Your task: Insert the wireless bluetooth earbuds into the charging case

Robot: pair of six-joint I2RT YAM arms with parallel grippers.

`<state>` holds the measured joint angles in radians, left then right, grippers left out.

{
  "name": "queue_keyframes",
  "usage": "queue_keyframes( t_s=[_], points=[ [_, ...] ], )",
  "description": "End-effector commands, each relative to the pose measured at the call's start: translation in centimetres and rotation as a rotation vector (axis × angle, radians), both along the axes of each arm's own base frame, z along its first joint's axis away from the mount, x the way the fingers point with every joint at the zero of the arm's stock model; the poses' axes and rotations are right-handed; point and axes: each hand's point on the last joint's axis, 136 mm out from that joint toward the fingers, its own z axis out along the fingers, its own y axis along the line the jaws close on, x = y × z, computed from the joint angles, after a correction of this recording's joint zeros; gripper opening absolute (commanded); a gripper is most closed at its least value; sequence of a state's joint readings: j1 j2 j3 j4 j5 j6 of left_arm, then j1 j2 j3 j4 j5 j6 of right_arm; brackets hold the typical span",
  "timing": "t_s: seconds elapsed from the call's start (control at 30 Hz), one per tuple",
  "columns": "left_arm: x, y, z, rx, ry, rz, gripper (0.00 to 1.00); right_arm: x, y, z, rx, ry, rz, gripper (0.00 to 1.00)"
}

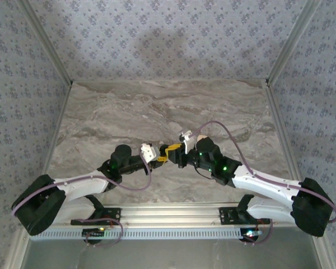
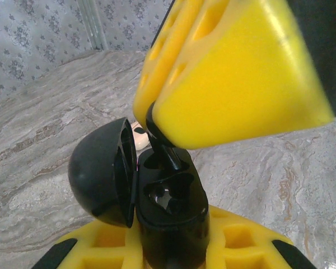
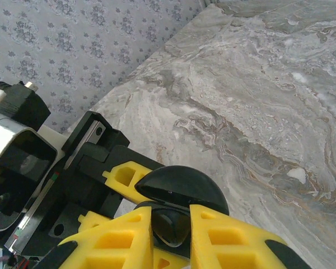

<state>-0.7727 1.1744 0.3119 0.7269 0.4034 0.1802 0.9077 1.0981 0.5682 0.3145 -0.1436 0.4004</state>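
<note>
The black charging case [image 2: 173, 216] stands upright with its lid [image 2: 98, 171] swung open to the left. My left gripper [image 2: 171, 249] is shut on the case's lower body. From above, my right gripper's yellow fingers [image 2: 241, 84] pinch a black earbud [image 2: 167, 152] whose stem reaches into the case's far socket. The near socket [image 2: 165, 193] shows a glossy hollow. In the right wrist view, my right gripper [image 3: 172, 235] is shut on the earbud [image 3: 171, 227], just under the domed lid [image 3: 182, 188]. From above, the left gripper [image 1: 155, 159] and right gripper [image 1: 172, 150] meet mid-table.
The marble-patterned table [image 1: 168, 106] stretches behind the arms, with patterned walls on three sides. A small pale thing [image 2: 139, 134] lies on the table behind the case. The left arm's black wrist [image 3: 22, 151] sits close to the right gripper.
</note>
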Motion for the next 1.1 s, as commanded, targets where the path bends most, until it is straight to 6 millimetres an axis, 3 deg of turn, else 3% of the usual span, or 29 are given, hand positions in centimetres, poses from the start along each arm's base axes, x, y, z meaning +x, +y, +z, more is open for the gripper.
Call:
queue_keyframes(
  t_s=[0.0, 0.2, 0.6, 0.83, 1.07],
  points=[
    [0.0, -0.6, 3.0, -0.068, -0.046, -0.015, 0.13, -0.6, 0.2, -0.2, -0.015, 0.007, 0.041, 0.22],
    [-0.3, -0.5, 3.2, -0.073, -0.05, -0.022, 0.13, 0.2, -0.7, -1.3, -0.053, 0.033, -0.006, 0.27],
    [-0.3, -0.6, 3.5, -0.076, -0.049, -0.033, 0.14, 0.6, -0.7, -0.3, -0.033, 0.013, -0.013, 0.46],
    [-0.1, -0.6, 3.3, -0.069, -0.047, -0.021, 0.14, -0.1, -1.0, 2.3, 0.023, -0.047, 0.018, 0.57],
    [0.1, -0.4, 3.2, -0.063, -0.046, -0.008, 0.14, -0.9, -2.7, 4.9, 0.065, -0.082, 0.005, 0.59]
  ],
)
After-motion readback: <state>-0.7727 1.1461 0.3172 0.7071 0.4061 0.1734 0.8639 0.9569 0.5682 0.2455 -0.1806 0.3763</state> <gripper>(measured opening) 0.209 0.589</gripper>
